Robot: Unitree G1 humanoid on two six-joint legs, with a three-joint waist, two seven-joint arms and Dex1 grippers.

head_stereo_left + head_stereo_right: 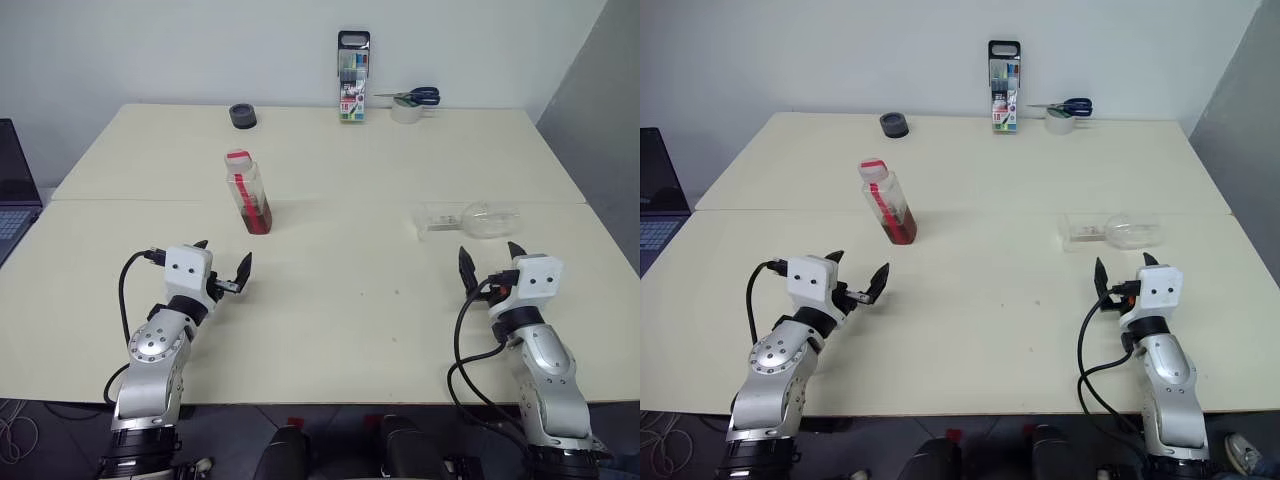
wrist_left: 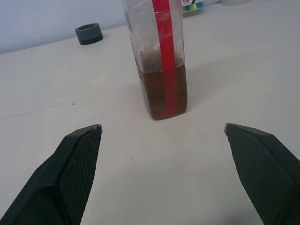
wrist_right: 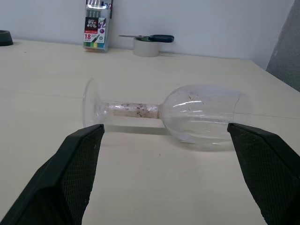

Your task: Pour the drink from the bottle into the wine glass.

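Both pincers released, nothing held.
We note the bottle (image 1: 249,192) upright on the bench (image 1: 350,300), drink (image 2: 164,93) low inside, ahead of the left pincer (image 1: 222,266); the wine glass (image 3: 178,115) lies on its side before the right pincer (image 1: 489,262).

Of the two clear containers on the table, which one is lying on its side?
The wine glass, in front of the right arm, lies on its side, its bowl empty. The bottle, with its red-taped whitish cap, stands upright with reddish-brown drink in the bottom.
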